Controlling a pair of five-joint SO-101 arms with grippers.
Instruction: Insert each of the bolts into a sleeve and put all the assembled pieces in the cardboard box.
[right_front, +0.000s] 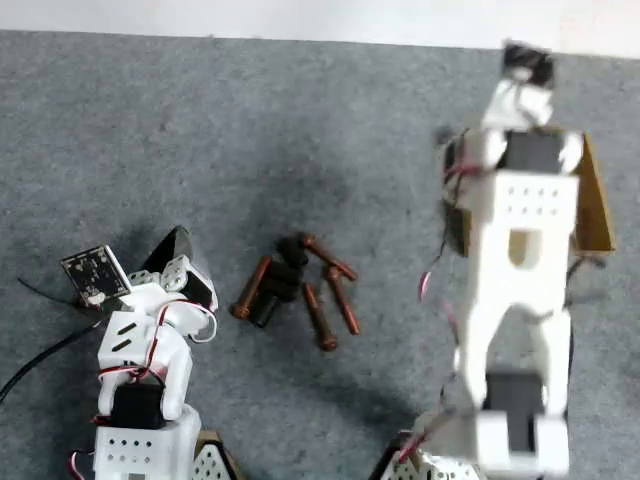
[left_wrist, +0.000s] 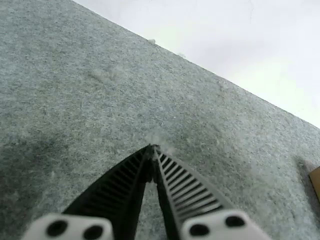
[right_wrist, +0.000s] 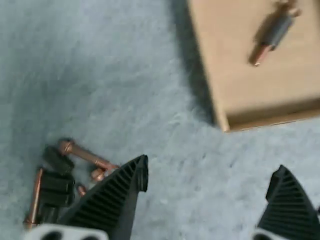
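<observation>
Grey mat (right_front: 150, 130), bolts (right_front: 343, 300) heaped centrally, cardboard box (right_front: 598, 215) far right

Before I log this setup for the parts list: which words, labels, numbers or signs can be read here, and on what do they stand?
No text can be read.
Circuit board on the left arm: pale specks, too small to read.
Cardboard box: plain, no print visible.
Bolts and sleeves: no markings visible.
</observation>
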